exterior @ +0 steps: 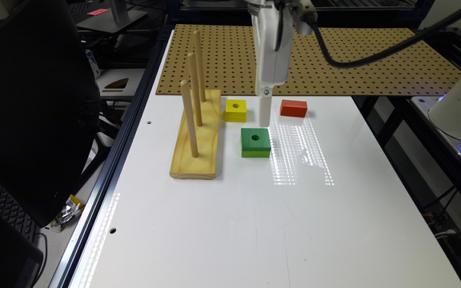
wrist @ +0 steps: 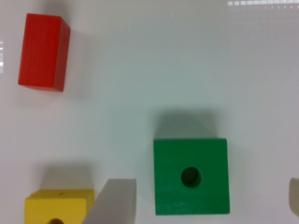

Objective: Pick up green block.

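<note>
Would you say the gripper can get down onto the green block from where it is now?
Probably yes. The gripper is open, its fingers on opposite sides of the green block, with nothing on top of it. The yellow block sits close beside one finger, so clearance there looks tight.

Green block lies flat, centre hole up.

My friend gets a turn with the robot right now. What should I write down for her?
Gripper: open, holding nothing, low over the table, one finger on each side of the green block.
Green block: flat on the table, not touched, beside the peg stand.
Yellow block and red block: farther back, apart from the green one.
Done: gripper about lined up.
Left: go lower, close on the green block, lift it.
</note>
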